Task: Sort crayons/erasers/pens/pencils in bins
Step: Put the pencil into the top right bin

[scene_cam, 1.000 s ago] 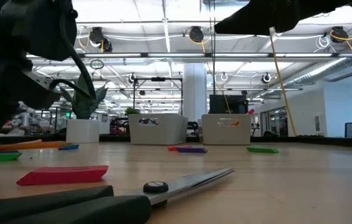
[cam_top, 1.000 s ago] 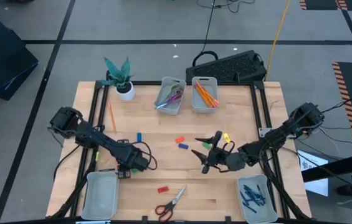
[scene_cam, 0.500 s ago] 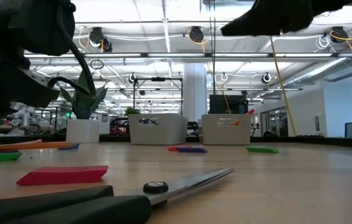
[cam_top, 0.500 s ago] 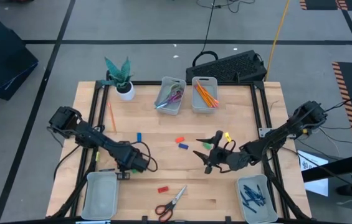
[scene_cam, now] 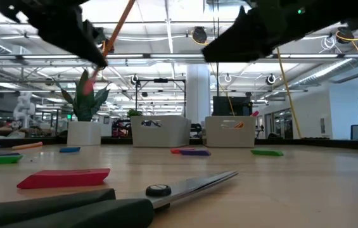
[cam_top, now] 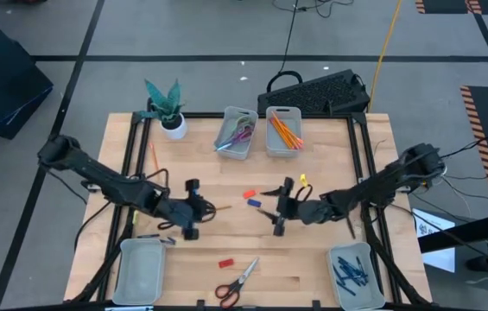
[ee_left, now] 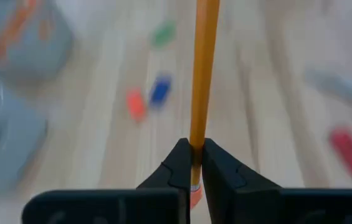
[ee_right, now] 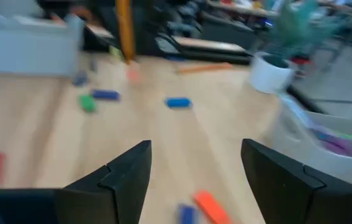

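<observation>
Left gripper point(ee_left: 191, 163) pinching a pencil point(ee_left: 202, 74) off the table; right gripper point(cam_top: 280, 207) spread, empty

Landmark: scissors point(cam_top: 237, 281) at the table's near edge. Left gripper up-left of them, pencil raised clear of the wood. Right gripper up-right of them, fingers wide, over a blue eraser point(cam_top: 255, 203) beside a red eraser point(cam_top: 248, 194). Red eraser point(cam_top: 225, 262) just beside the scissors. Pencil bin point(cam_top: 283, 131) far beyond, along the back edge
</observation>
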You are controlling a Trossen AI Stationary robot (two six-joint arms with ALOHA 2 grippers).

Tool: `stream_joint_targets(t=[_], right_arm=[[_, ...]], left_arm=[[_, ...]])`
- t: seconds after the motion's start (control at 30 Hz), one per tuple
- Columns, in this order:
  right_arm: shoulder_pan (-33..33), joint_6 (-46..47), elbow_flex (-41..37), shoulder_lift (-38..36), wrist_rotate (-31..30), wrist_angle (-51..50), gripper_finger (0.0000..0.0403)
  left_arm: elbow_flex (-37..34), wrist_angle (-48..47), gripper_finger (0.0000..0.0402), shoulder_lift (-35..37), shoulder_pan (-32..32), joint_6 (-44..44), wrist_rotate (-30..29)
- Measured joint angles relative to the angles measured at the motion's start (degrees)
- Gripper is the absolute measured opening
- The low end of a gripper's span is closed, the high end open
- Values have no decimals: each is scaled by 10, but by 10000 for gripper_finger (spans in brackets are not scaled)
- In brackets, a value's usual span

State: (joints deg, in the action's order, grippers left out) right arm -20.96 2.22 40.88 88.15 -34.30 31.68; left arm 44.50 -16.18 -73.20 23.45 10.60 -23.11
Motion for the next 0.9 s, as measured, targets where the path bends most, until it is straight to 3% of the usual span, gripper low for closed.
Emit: stream_joint_targets(t=[0.17, 0.3, 0.53, 0.73, 0.9], right_arm=[[3, -38, 0, 87, 39, 205, 240], [9, -70, 34, 123, 74, 322, 237], [33, -108, 199, 169, 71, 151, 211], [28, -91, 220, 166, 59, 121, 183], [18, -95, 220, 166, 67, 116, 133]], left_arm=[[-93, 285, 17, -4, -21, -99, 48], [-132, 401, 21, -9, -39, -142, 67], [-132, 501, 22, -51, -81, -133, 128], [-132, 513, 23, -52, -61, -137, 122], [-132, 545, 23, -50, -39, -159, 97]])
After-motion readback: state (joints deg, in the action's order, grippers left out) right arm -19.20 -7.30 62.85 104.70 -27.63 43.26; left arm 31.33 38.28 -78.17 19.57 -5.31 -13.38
